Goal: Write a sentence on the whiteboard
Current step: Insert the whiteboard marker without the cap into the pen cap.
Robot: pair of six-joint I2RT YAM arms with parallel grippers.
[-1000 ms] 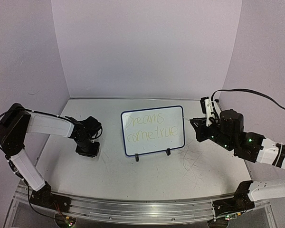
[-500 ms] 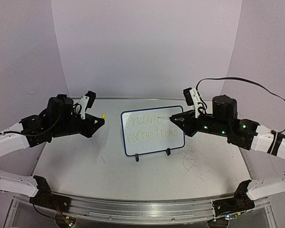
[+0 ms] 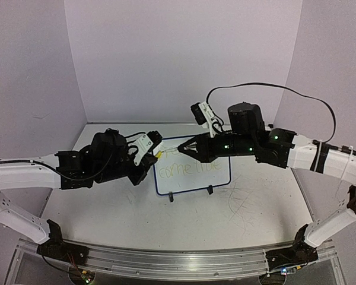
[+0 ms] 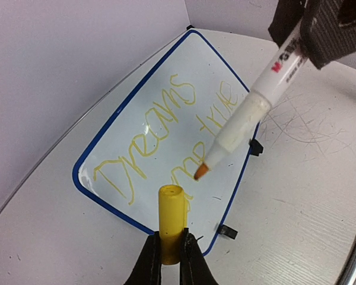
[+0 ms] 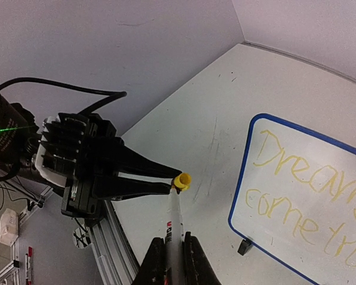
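Looks done on the writing side. Can read the sentence (image 4: 160,122), "Dreams come true", in 2 yellow lines on the whiteboard (image 4: 190,56), propped mid-counter (image 4: 308,208) on 2 black clip feet (image 4: 227,229). So guessing recapping as the step in hand.

Got the left tool (image 4: 170,240) squeezed almost shut on the lower half of a yellow cap (image 4: 170,211), open end aimed forward toward the board. Got the right tool (image 5: 174,252) clamped tight on the barrel of a white marker (image 4: 258,101), orange nib out front.

Key bit: from the left wrist view, seeing the nib just above and a touch right of the cap's open end, very near but apart, with the barrel slanting in from the upper right instead of lining up with the cap's long axis. From the right wrist view, looks almost like touching the cap rim, though probably just overlap, hard to call depth there. Either way, needs swinging the barrel into line first, then a short straight push, mouth to nib. Can't pick a nearer arm, with both tools meeting in the air by the board's left end.

Room-wise: plenty of bare counter left of and in front of the board, grey scratch marks (image 4: 302,124) off to the right. Worth watching the board face just beyond the nib, and the blue rim under the cap. Could smear the lettering or tip the stand with 1 overshoot.
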